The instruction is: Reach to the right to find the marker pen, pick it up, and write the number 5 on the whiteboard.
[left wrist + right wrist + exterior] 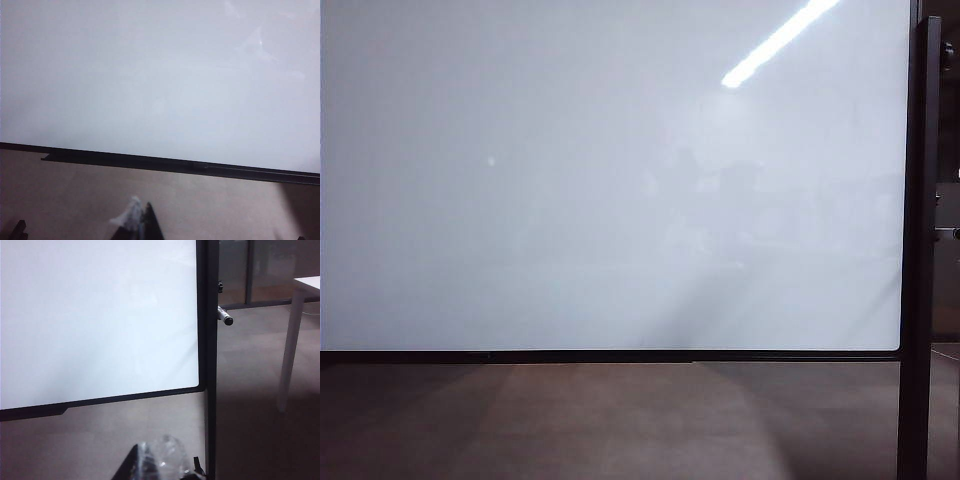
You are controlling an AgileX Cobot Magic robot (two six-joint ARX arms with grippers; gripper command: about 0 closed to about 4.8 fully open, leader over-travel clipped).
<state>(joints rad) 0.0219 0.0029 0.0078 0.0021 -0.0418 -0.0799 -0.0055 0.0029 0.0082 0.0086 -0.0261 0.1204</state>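
The whiteboard [610, 180] is filling the exterior view, its glossy face blank and reflecting a ceiling light toward 1 o'clock; its black upright post [918, 250] is standing at 3 o'clock. Neither arm is showing in that view. In the right wrist view, the marker pen [225, 316] is projecting from the far side of the post [211, 355], well apart from the right gripper [160, 462], whose jaws are clenched with nothing between them; seen there, the pen is lying toward 1 o'clock of the jaws. The left gripper [137, 220] is facing the whiteboard [160, 75] above its lower frame; its jaws are clenched with nothing between them. A white table leg [289, 350] is standing beyond the post.
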